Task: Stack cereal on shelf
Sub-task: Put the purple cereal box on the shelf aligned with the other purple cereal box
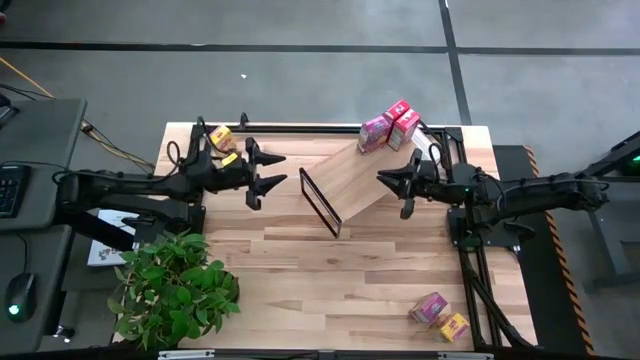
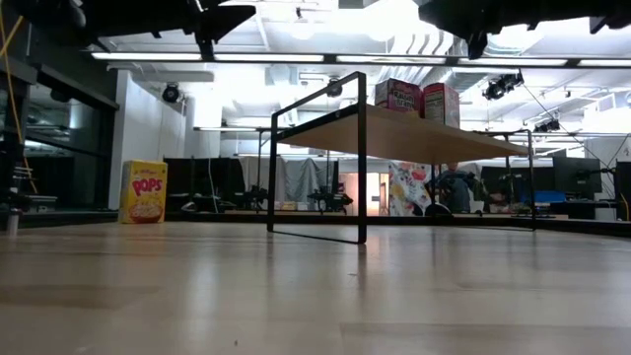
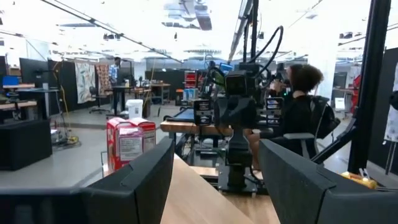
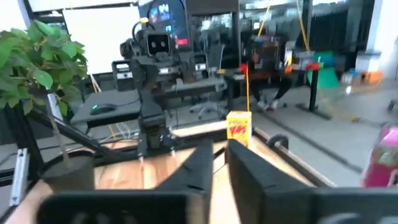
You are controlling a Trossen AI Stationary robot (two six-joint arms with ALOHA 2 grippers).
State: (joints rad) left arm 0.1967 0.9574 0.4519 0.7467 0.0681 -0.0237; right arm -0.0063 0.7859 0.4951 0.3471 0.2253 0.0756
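One yellow cereal box sits just behind the open, empty left end effector (image 1: 268, 171); the right end effector (image 1: 398, 186), nearly closed, is farther.

Table (image 1: 330, 270): light wood planks, smooth, faint sheen in low view. Shelf (image 1: 362, 178): pale wood board, matt, thin black metal wire ends. Cereal (image 1: 390, 127): printed cardboard boxes, slightly glossy. Left tool (image 1: 268, 172) and right tool (image 1: 393, 184): matt dark plastic fingers.

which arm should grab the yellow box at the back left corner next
Left. Its hand hangs open right beside the yellow box, while the right hand is across the shelf, farther away.
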